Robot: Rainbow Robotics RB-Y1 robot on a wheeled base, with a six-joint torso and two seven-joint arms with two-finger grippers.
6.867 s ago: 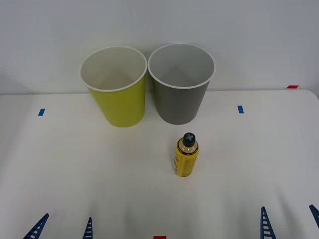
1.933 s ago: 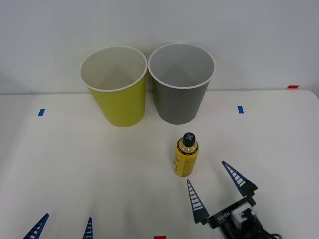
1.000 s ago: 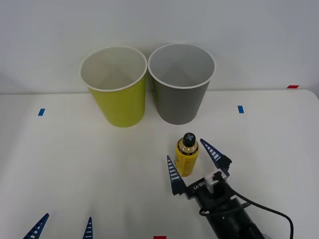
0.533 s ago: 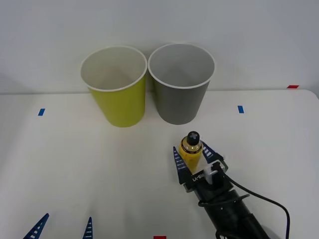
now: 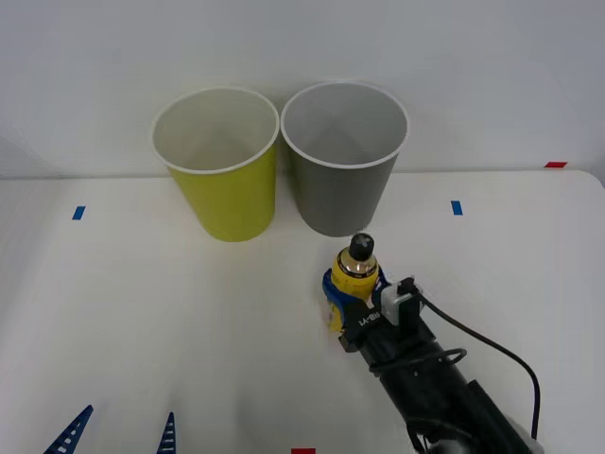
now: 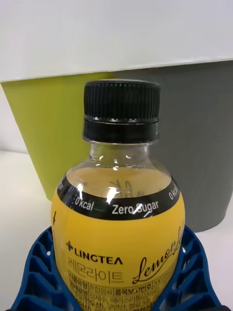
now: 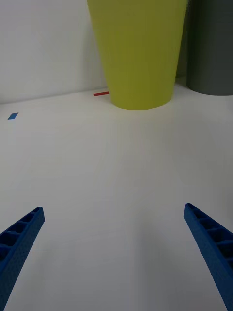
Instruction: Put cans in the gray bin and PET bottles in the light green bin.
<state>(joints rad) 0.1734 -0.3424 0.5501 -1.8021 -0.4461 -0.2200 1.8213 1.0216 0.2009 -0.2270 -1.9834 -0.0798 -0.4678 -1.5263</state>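
**Right gripper closed on lemon tea bottle, bins untouched**

White table (image 5: 142,312): carries everything. Two round tapered bins stand upright at the far side, just beside each other: light green bin (image 5: 225,180) on the robot's left, gray bin (image 5: 342,180) on its right. No contents visible in what shows of either.

Right arm: reaches forward from the near right edge, low over the table, wrist roughly level. Right gripper (image 5: 348,295) has its blue ribbed fingers (image 6: 34,272) clamped around the middle of the PET bottle (image 5: 353,284), one on each side of the yellow label. Bottle is upright, near the gray bin's base, in front of it.

Left gripper (image 5: 118,435): parked at the near left edge, fingers spread wide, nothing between them.

Handling, judged: small bottle, clear neck looks empty, so probably light. Thin plastic wall likely gives under squeeze; glossy label may be slippery. A hold on the labelled body looks sound, with the black cap (image 6: 121,112) left free. Whether the base rests on the table or is off it, cannot tell.
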